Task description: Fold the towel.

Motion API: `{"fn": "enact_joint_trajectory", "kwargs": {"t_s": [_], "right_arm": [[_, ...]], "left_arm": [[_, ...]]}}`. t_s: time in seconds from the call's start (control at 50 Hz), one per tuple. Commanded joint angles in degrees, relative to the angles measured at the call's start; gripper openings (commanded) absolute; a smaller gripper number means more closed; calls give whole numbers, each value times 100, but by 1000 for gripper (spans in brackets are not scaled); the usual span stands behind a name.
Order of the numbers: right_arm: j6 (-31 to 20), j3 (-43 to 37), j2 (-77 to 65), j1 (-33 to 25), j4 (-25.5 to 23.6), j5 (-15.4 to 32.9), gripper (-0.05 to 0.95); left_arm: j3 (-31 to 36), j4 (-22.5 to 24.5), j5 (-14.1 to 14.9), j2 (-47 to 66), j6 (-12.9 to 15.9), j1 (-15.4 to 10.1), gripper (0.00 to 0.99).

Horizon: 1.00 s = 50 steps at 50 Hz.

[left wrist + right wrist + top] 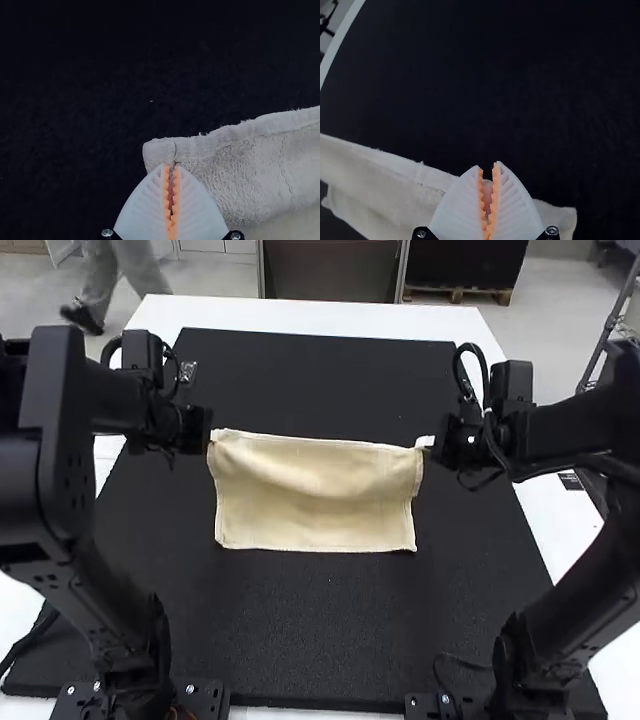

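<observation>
Clearly, the towel [315, 515] hangs by its raised far edge over the middle of the black mat [320, 640], its lower part reaching the mat and its far part rumpled in a shallow sag. The left gripper [171, 165] is clenched on the hem right beside the far left corner [157, 151]. The right gripper [488, 164] appears to pinch the far hem just in from the far right corner [561, 218], though the cloth between its pads is hard to make out.

I judge the step in hand to be bringing the far edge over towards the near one, with much of the folding yet to do. For that, both grippers should stay raised together, only enough to let the upper layer clear what lies beneath, then travel towards the near edge at one pace. If one leads, the fold will likely skew. A little outward tension should take out the sag, but a hard pull could slip the hem from its small hold or drag the lower part along. The soft pile should bend easily and crease poorly, so it is best to set both corners down level, and to let go only once the hem rests flat.
</observation>
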Motion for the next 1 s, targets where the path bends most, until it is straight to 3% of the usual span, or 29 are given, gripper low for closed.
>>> {"fn": "enact_joint_trajectory", "kwargs": {"t_s": [0.0,0.58,0.98], "right_arm": [[-50,12,-251,-164,-63,-109,-20],[-173,-137,-497,-225,-661,-153,-20],[-322,-471,-655,-225,-951,-144,-20]], "left_arm": [[-35,-36,43,-207,169,106,26],[-272,-590,8,-638,292,106,26],[-571,-740,-211,-805,292,71,26]]}}
